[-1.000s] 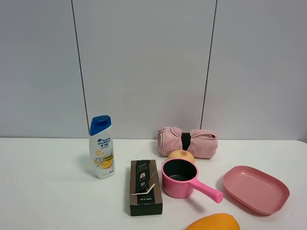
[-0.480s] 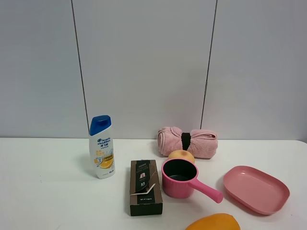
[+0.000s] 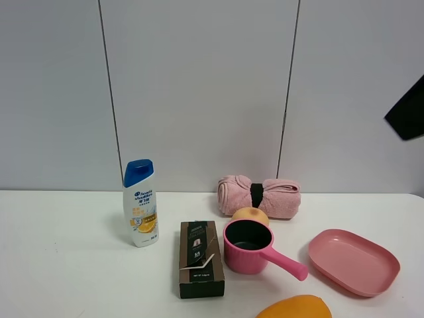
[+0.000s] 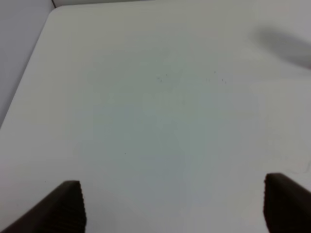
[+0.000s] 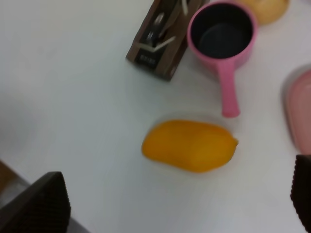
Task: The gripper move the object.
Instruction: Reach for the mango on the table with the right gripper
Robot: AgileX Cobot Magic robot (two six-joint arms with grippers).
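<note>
The orange-yellow oval mango (image 3: 295, 309) lies at the front edge of the white table, cut off by the bottom of the exterior high view; in the right wrist view it (image 5: 188, 145) lies whole in front of the pink pot. My right gripper (image 5: 177, 206) is open, fingers wide apart, high above the mango and clear of it. A dark corner of the right arm (image 3: 409, 111) shows at the right edge of the exterior view. My left gripper (image 4: 172, 206) is open over bare table.
A pink pot with handle (image 3: 253, 248) stands mid-table, a peach-coloured fruit (image 3: 250, 214) behind it. A dark box (image 3: 201, 259) lies to its left, a shampoo bottle (image 3: 140, 203) further left. A pink plate (image 3: 353, 261) lies right, a rolled pink towel (image 3: 259, 196) behind.
A dark part of the right arm has come into the exterior view at the upper right edge. The objects on the table have not moved.
</note>
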